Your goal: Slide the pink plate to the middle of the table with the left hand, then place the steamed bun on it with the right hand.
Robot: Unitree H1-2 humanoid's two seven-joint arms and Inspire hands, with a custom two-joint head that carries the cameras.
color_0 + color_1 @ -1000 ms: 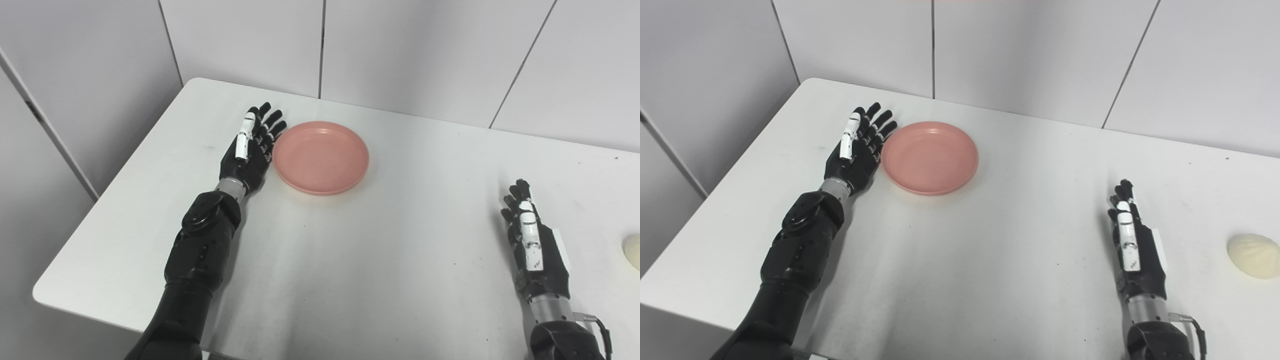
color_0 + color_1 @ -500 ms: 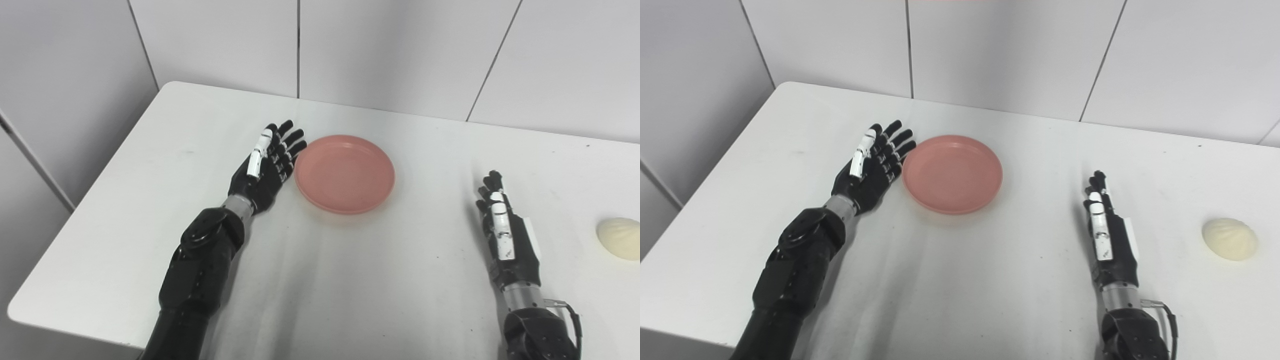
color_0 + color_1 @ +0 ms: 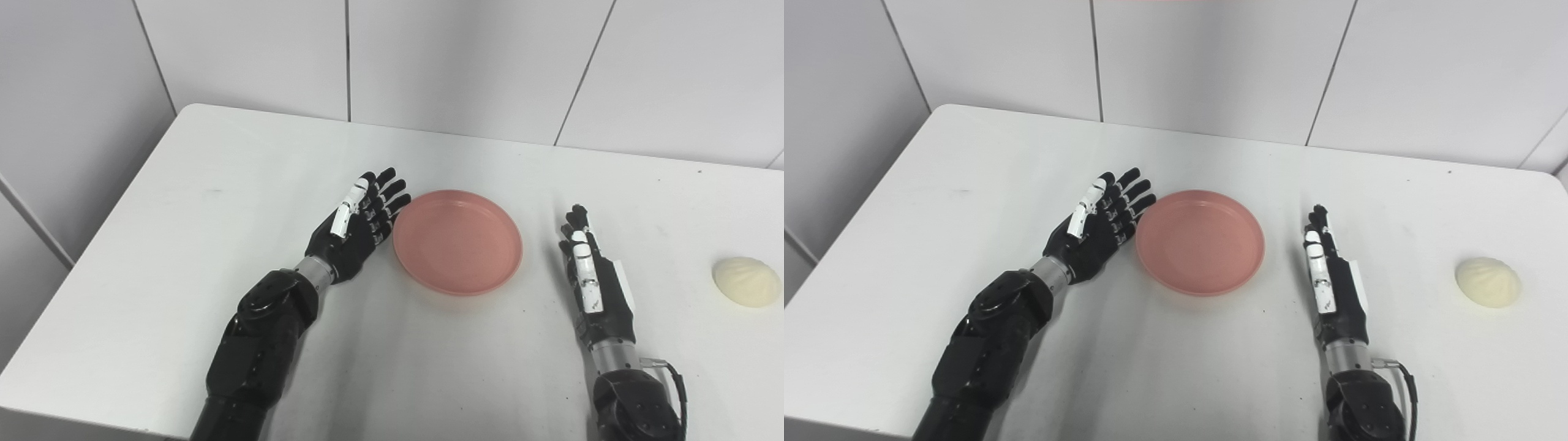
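Broadly, the white table [image 3: 184, 202] carries everything the task needs, and the first half looks close to finished. The pink plate [image 3: 458, 241] sits roughly midway across the tabletop, between the two hands, empty and flat. Whether it counts as centred is a judgement; from these views it appears near enough that little or no sliding remains.

The left hand [image 3: 358, 226] lies on the table just beside the plate's left rim, palm turned toward it, fingers spread and straight, holding nothing. Its fingertips [image 3: 401, 199] sit at or right against the rim; actual contact is too fine to confirm.

The right hand [image 3: 1332, 285] rests on the table to the right of the plate, near but apart from it, edge-on to the camera with fingers extended and nothing in its grasp.

The steamed bun [image 3: 1488, 282] lies untouched toward the right edge of the table, well apart from the plate and further right than the right hand. So the second half is wholly left: the right hand has to reach outward to the bun, grasp it, carry it across and set it on the plate.
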